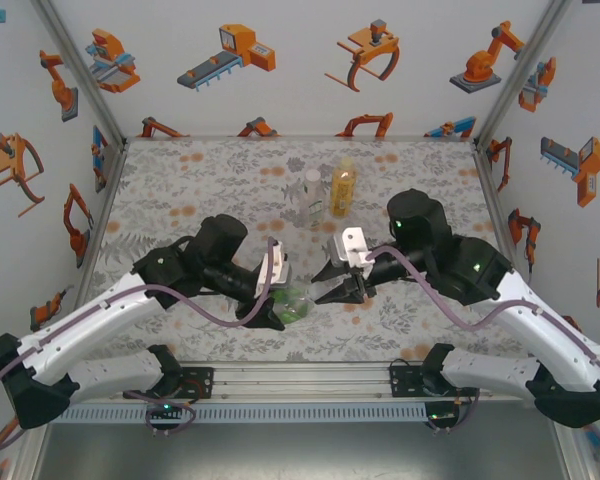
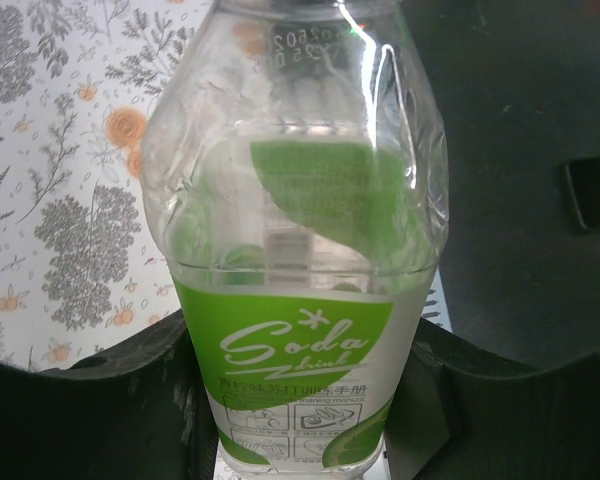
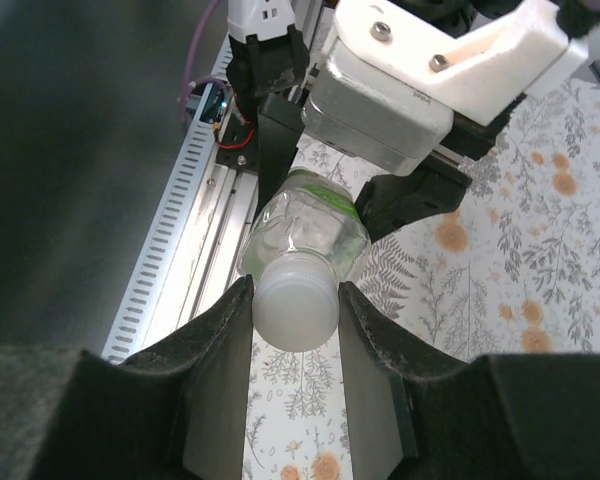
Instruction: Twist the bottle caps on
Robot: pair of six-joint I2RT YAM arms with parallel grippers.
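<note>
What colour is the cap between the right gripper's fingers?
The cap is whitish; the right wrist view shows it best.

- The worktop [image 1: 185, 190] carries a pale sheet printed with grey leaves and orange flowers.
- The clear bottle [image 1: 309, 200] stands upright near the far middle.
- The amber bottle [image 1: 341, 190] stands upright just beside it, on its right.
</note>
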